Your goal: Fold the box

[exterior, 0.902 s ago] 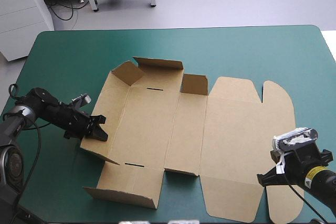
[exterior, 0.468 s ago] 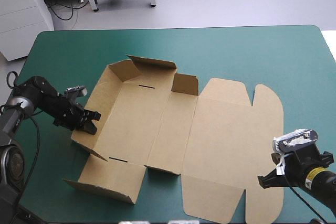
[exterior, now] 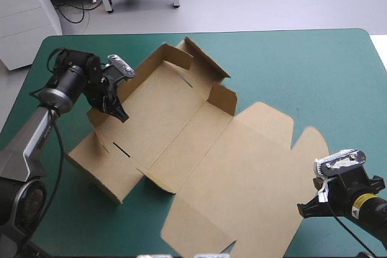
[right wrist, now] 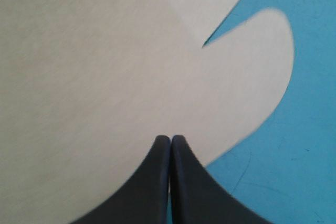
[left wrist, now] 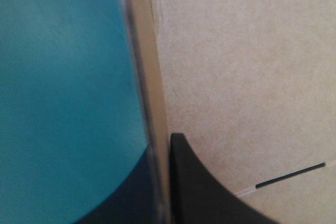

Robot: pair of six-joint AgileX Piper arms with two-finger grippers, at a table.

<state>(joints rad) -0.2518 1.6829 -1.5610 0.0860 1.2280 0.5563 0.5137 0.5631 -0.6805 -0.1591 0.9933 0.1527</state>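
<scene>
The brown box [exterior: 199, 143] lies as a cut sheet turned at a slant, with its walls raised at the far-left end and its lid flat toward the near right. My left gripper [exterior: 119, 113] is shut on the box's left wall. In the left wrist view the board's edge [left wrist: 156, 103] runs between the fingers [left wrist: 210, 192]. My right gripper [exterior: 307, 207] is shut with nothing in it, just off the lid's near-right side. In the right wrist view its tips [right wrist: 170, 139] meet over the lid's rounded flap [right wrist: 257, 61].
The teal-green cover [exterior: 302, 58] shows around the box on the far right and the near left. The lid's near corner reaches almost to the table's near edge. A slot [left wrist: 291, 176] is cut in the box floor beside my left gripper.
My left gripper has swung toward the table's far left, still holding the wall, and the whole box has turned with it, the lid swinging toward the near edge. The right arm has stayed put.
</scene>
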